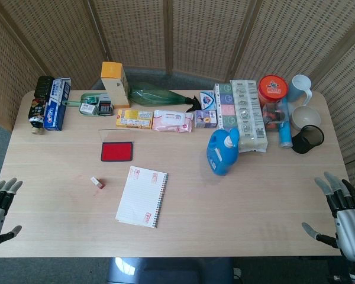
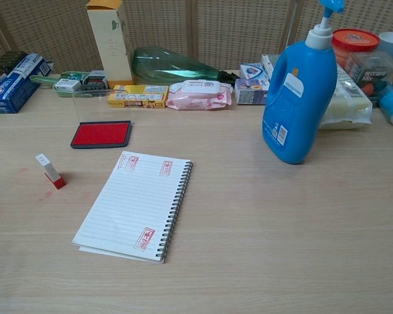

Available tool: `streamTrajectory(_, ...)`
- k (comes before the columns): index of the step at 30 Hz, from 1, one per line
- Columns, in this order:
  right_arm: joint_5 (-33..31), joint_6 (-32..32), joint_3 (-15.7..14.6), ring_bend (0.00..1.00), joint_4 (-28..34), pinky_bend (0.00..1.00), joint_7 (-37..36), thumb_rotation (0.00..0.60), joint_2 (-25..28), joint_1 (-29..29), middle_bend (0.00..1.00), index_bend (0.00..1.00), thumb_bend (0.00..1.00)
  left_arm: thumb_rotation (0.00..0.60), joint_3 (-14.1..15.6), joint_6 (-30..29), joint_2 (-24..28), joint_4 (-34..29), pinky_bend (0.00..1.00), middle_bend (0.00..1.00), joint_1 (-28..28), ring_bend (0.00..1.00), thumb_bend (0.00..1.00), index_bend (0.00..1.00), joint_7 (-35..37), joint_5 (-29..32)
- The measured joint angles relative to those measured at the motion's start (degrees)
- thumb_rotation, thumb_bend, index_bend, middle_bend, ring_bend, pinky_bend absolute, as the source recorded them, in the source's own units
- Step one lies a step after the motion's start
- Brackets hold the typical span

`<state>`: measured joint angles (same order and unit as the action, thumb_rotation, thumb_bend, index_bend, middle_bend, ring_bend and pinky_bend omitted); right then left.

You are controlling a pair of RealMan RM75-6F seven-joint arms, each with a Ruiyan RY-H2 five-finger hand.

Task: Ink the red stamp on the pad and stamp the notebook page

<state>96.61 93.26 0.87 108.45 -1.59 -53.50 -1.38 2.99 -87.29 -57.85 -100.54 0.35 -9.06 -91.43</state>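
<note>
Only from the head view do both hands show: the left hand (image 1: 0, 204) sits at the lower left corner of the frame and the right hand (image 1: 342, 210) at the lower right, each over the table (image 1: 236, 207) near its side edge, fingers spread apart and holding nothing; the chest view shows neither. Left of centre in both views lies the spiral notebook (image 1: 142, 196), open to a lined page that already carries red stamp marks, two near its top edge and one near its bottom; the chest view makes these marks clearer, though their writing is too small to read. Just left of the notebook, apart from it, the small red stamp (image 1: 97, 183) lies tilted on the wood with its red end down, and faint reddish smudges show on the table beside it. Above it, toward the upper right, rests the ink pad (image 1: 117, 151), its red surface uncovered. Right of centre stands a blue detergent bottle (image 2: 299, 91) with a pump top, its labels unreadable. Along the frame's top runs a row of boxes, a green bottle (image 2: 173, 65) lying flat and a pink wipes pack (image 2: 200, 95); print there cannot be made out.
</note>
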Motion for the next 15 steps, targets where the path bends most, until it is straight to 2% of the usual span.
streamTrajectory(8,0.05,-0.08,-0.06,0.00,0.05,0.00,0.10,0.577,-0.02,0.01,0.00,0.09,0.00,0.600,-0.05,0.11,-0.37,0.29,0.16,0.00,-0.02,0.03,0.11,0.00,-0.40,0.09)
streamTrajectory(10,0.09,-0.08,-0.09,0.00,0.13,0.00,0.09,0.578,-0.03,-0.01,0.00,0.09,0.00,0.600,-0.08,0.29,-0.49,0.41,0.16,0.05,-0.17,0.05,0.11,0.00,-0.42,0.05)
streamTrajectory(11,0.09,-0.07,-0.10,0.00,0.18,0.00,0.05,0.579,-0.02,-0.02,0.00,0.09,0.00,0.600,-0.15,0.32,-0.60,0.53,0.16,0.10,-0.26,0.08,0.11,0.00,-0.42,-0.01)
streamTrajectory(12,0.08,-0.06,-0.12,0.00,0.24,0.00,-0.01,0.579,-0.01,-0.04,0.00,0.09,0.00,0.600,-0.31,0.33,-0.81,0.70,0.18,0.23,-0.40,0.17,0.10,0.00,-0.40,-0.10)
streamTrajectory(13,0.06,-0.08,-0.12,0.00,0.26,0.00,-0.08,0.582,0.00,-0.03,0.00,0.09,0.00,0.600,-0.48,0.31,-1.03,0.85,0.24,0.41,-0.54,0.31,0.10,0.00,-0.35,-0.16)
streamTrajectory(14,0.03,-0.11,-0.12,0.00,0.26,0.00,-0.11,0.582,0.02,-0.02,0.00,0.09,0.00,0.600,-0.72,0.28,-1.31,1.02,0.31,0.54,-0.70,0.43,0.09,0.00,-0.27,-0.19)
streamTrajectory(15,-0.08,-0.19,-0.09,0.00,0.24,0.00,-0.14,0.581,0.03,0.02,0.00,0.09,0.00,0.600,-1.12,0.33,-1.78,1.27,0.48,0.74,-1.04,0.65,0.09,0.00,-0.14,-0.23)
